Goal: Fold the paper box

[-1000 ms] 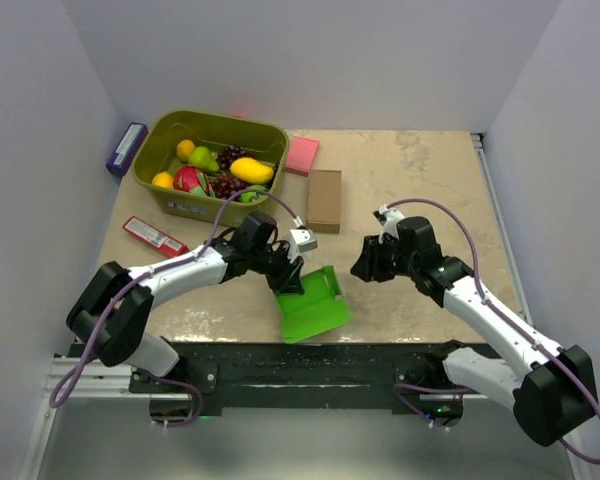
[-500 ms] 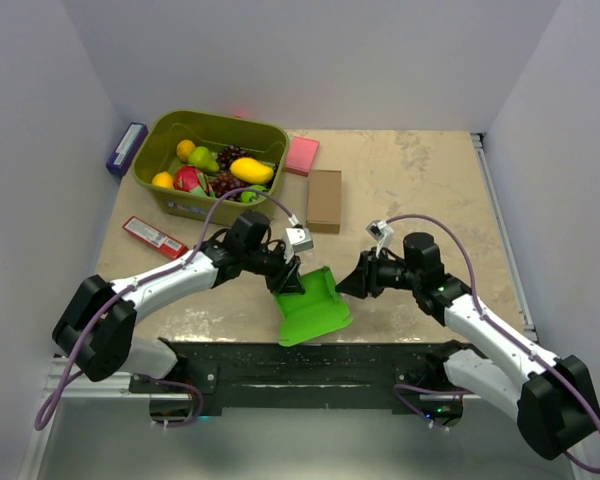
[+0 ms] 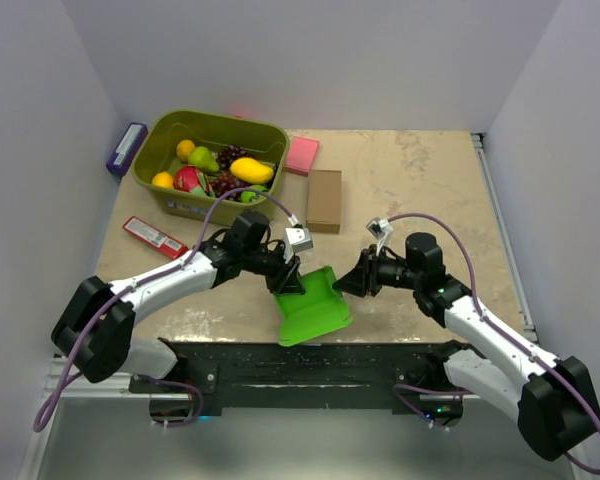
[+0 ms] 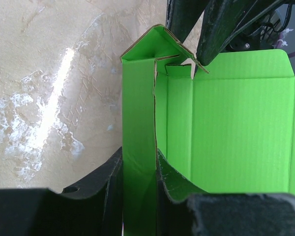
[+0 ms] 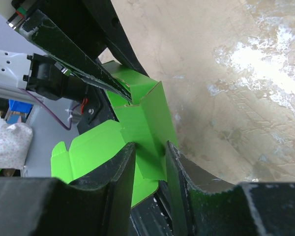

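Observation:
The paper box [image 3: 315,308] is a bright green, partly folded blank held up above the table's near edge, its left wall raised. My left gripper [image 3: 290,279] is shut on that folded left wall [image 4: 137,123], one finger on each side of it [image 4: 139,162]. My right gripper [image 3: 346,284] reaches in from the right. Its fingers straddle a raised green flap at the box's far end [image 5: 147,118], but have not yet closed on the card [image 5: 150,150]. In the left wrist view, the right gripper's dark fingers [image 4: 214,34] stand open around the box's far corner.
An olive basket [image 3: 215,119] of toy fruit stands at the back left. A pink pad [image 3: 302,155] and a brown cardboard box [image 3: 324,200] lie beside it. A red packet [image 3: 155,237] lies at the left, and a purple item [image 3: 126,148] by the wall. A black rail [image 3: 300,362] runs just below the box.
My right arm has swung left to the box, and its fingers have narrowed around the far flap. The left gripper keeps its hold and has barely moved.

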Robot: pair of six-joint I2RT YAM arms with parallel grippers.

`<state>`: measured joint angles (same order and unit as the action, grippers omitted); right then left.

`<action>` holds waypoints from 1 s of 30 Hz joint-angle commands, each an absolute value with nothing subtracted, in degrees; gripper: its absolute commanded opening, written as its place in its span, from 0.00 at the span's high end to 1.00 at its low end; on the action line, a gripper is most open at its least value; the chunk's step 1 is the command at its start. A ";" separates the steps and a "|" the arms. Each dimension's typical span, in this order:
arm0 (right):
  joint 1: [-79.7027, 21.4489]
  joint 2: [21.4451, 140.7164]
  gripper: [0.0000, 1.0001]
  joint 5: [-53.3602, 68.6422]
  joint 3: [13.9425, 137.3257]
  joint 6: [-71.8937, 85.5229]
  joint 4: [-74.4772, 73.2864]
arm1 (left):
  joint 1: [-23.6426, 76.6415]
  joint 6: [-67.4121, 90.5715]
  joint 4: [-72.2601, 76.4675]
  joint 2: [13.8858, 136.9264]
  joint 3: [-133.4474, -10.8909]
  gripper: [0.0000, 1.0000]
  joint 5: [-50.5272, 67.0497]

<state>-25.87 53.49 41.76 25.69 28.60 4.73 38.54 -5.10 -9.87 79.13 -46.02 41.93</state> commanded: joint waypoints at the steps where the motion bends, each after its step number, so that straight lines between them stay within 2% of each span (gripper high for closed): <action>1: -26.19 52.21 0.67 41.14 25.75 29.09 7.91 | 38.50 -5.01 -7.47 77.52 -45.70 0.85 44.56; 8: -30.31 51.86 0.77 36.04 26.72 28.39 6.77 | 38.50 -4.66 -6.95 77.34 -45.70 0.86 44.47; 15: -36.73 54.05 0.79 25.77 28.12 28.13 5.28 | 38.58 -4.48 -6.86 76.82 -45.44 0.87 44.47; 20: -37.70 54.75 0.76 19.08 29.53 26.81 3.69 | 38.67 -4.48 -6.50 76.73 -45.44 0.88 45.53; 23: -37.71 56.24 0.71 18.90 30.41 26.10 4.04 | 38.85 -4.57 -6.50 76.55 -45.44 0.88 45.70; 30: -38.50 58.53 0.68 17.67 30.85 25.05 4.93 | 38.94 -4.48 -6.50 76.47 -45.35 0.89 45.26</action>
<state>-38.02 57.60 22.90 28.49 27.22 3.36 38.26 -5.10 -9.45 78.96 -45.08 40.25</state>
